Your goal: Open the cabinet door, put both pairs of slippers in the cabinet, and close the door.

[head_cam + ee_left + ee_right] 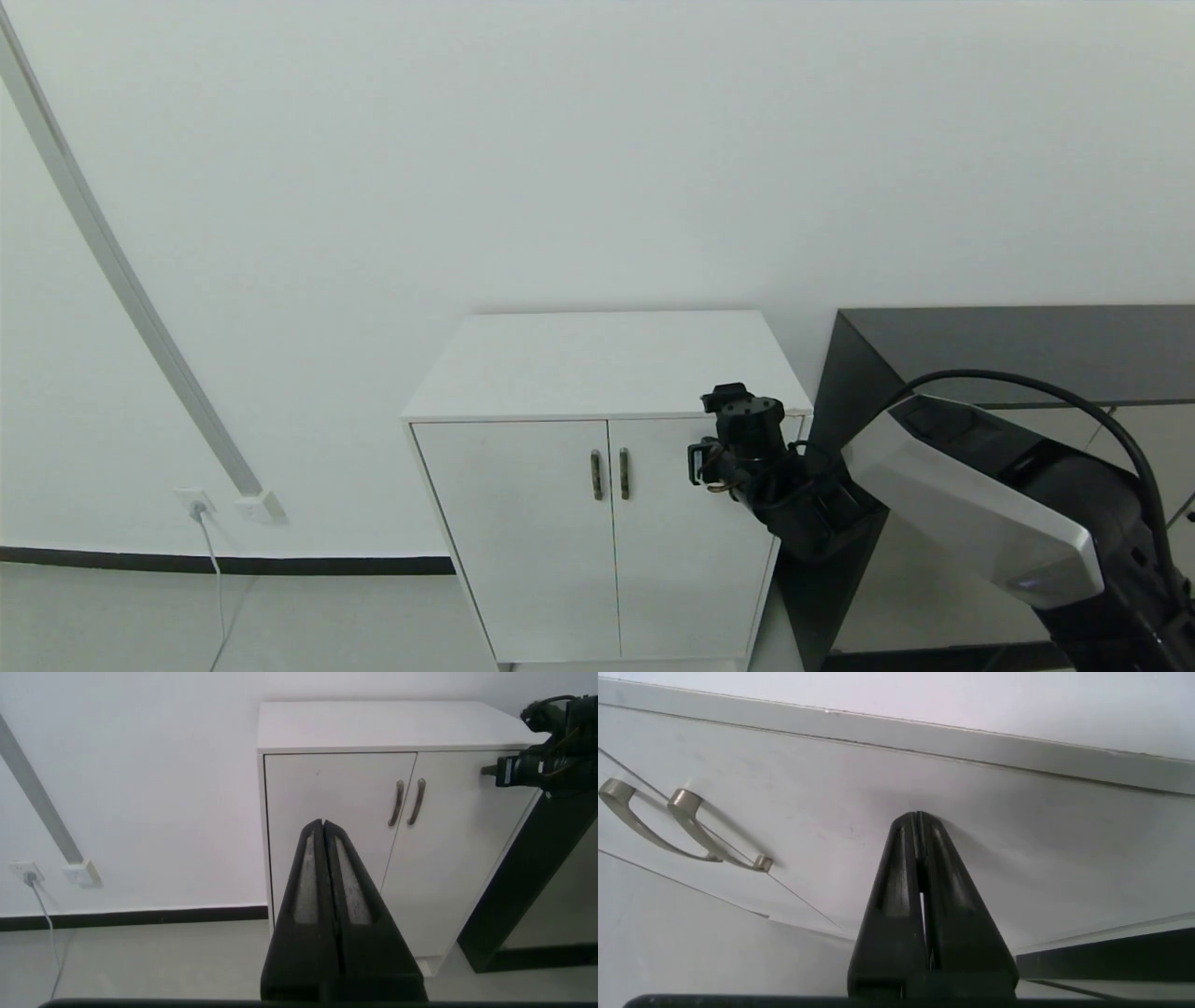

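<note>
Closed tight and holding nothing, the right claw [921,818] sits close to the right door [686,541] of the white cabinet [607,364], high and towards its outer edge. It is well apart from the right handle [624,473], which stands just beside the left handle [597,474]. The left claw [323,823], also shut and empty, hangs farther back, facing the cabinet. Both doors are closed. A black unit [1008,345] stands just beside the cabinet. Likely risks: closed fingers cannot hook a handle, a loose reach may catch the wrong one, and the opening right door could swing into the right arm.
</note>
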Available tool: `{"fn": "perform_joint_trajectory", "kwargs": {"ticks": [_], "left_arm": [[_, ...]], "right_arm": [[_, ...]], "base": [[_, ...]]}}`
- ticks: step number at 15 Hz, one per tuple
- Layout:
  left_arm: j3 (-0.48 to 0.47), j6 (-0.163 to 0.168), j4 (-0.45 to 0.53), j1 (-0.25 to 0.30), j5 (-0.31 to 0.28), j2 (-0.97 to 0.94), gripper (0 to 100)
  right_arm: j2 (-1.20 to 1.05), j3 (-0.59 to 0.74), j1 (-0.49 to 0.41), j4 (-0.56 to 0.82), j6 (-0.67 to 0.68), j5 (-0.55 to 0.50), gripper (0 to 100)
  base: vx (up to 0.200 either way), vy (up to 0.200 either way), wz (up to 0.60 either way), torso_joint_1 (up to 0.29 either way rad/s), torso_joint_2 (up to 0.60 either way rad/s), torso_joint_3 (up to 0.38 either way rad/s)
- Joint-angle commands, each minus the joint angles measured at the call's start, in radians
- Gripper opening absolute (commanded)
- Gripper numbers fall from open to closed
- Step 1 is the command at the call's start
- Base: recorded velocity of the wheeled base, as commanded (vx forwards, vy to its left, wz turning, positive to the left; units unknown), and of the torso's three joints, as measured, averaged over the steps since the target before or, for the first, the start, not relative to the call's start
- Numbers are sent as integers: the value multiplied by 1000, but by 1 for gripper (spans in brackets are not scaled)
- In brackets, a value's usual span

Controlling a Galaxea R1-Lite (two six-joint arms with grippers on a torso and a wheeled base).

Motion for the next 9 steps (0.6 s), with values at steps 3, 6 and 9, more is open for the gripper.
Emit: {"fn": "perform_joint_trajectory", "kwargs": {"ticks": [3,6,9], "left_arm": [[0,0,-1,0,0,1,0],[0,0,-1,0,0,1,0],[0,0,-1,2,0,1,0]], "right_arm": [[-103,128,9,-43,0,1,0],[-220,286,15,-96,0,1,0],[-344,447,7,-140,3,-2,0]], "base": [[0,0,0,0,0,0],[0,0,0,0,0,0],[0,0,0,0,0,0]]}}
